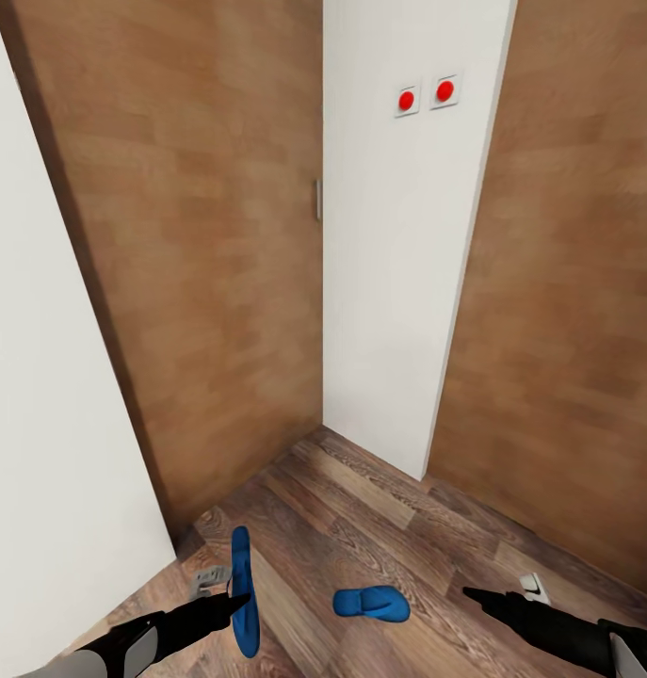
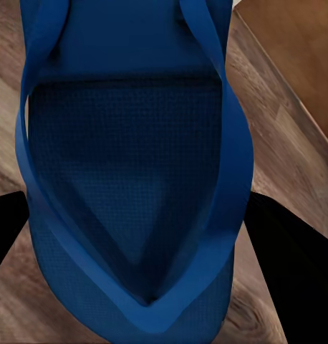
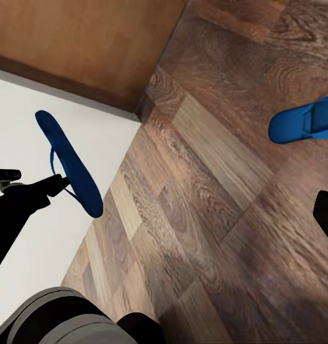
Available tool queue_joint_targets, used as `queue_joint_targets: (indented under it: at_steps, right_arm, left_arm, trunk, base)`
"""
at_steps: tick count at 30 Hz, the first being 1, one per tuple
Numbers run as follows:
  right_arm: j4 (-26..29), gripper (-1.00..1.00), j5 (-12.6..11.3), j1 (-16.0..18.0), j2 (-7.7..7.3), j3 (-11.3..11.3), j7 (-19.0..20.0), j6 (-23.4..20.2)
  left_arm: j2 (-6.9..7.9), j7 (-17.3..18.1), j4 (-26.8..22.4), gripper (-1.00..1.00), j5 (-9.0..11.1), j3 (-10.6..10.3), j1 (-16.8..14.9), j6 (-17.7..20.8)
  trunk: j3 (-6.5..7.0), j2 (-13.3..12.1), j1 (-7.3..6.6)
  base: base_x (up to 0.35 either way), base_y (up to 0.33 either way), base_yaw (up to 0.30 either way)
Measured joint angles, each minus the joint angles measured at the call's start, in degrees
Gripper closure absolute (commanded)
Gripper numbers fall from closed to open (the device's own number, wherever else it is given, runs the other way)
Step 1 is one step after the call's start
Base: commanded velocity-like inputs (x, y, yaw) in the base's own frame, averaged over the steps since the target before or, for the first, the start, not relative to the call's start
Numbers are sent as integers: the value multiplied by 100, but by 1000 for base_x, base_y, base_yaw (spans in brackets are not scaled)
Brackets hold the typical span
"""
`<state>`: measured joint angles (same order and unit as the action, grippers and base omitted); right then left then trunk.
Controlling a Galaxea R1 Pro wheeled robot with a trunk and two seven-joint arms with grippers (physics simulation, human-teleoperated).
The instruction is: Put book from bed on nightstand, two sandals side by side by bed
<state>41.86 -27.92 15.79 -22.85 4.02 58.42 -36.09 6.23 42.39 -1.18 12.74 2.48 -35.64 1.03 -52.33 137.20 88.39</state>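
- Left claw [image 1: 231,603]: closed on one blue sandal [image 1: 243,590]. The sandal is lifted clear of the wood-plank floor [image 1: 361,508] and stands on edge, its long axis running away from the robot.
- Left wrist view: the held sandal [image 2: 132,179] shows its textured footbed and thin blue straps meeting in a V. A dark finger [image 2: 289,265] stands at each side of it.
- Right wrist view: the held sandal [image 3: 69,165] appears edge-on at the tip of the left arm [image 3: 21,208], in front of a white wall [image 3: 35,122].
- Second sandal [image 1: 371,603]: lies flat on the floor, between the two arms and well apart from the held one. It also shows in the right wrist view [image 3: 305,122].
- Right claw [image 1: 481,597]: hangs above the floor to the right of the lying sandal and holds nothing. Whether its jaws are open or closed cannot be told.
- Surroundings: a room corner with brown wood panels [image 1: 191,245] and a white wall strip [image 1: 408,264] bearing two red round buttons [image 1: 426,94].
- A small grey fitting [image 1: 208,579] is mounted on the left arm just beside the left claw.
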Motion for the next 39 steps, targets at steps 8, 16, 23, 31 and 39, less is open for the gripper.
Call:
queue_joint_targets:
  at_steps: [8, 16, 23, 31, 39]
  right_arm:
    - [-2, -100, -2, 0, 0, -1, 0, 1]
    - [-2, -100, -2, 0, 0, 0, -2, 1]
    - [5, -100, 17, 0, 0, -11, -141, -3]
    - [240, -100, 1090, 0, -7, -22, -1048, -63]
    - [822, -100, 2696, 0, -2, -41, -1148, -73]
  left_arm:
    - [0, 1, 1, 100, 0, 0, -1, -1]
    - [0, 1, 1, 100, 0, -1, 1, 0]
    - [0, 1, 1, 100, 0, 0, -1, 0]
    - [0, 0, 1, 100, 0, 0, 2, 0]
    - [0, 0, 1, 100, 1, 0, 0, 0]
  trunk:
    - [0, 0, 0]
    - [0, 0, 0]
    - [0, 0, 0]
    - [0, 0, 0]
    - [0, 0, 0]
  base:
    - [0, -43, 0]
    - [0, -1, 0]
    - [0, 0, 0]
    - [0, 0, 0]
    - [0, 0, 0]
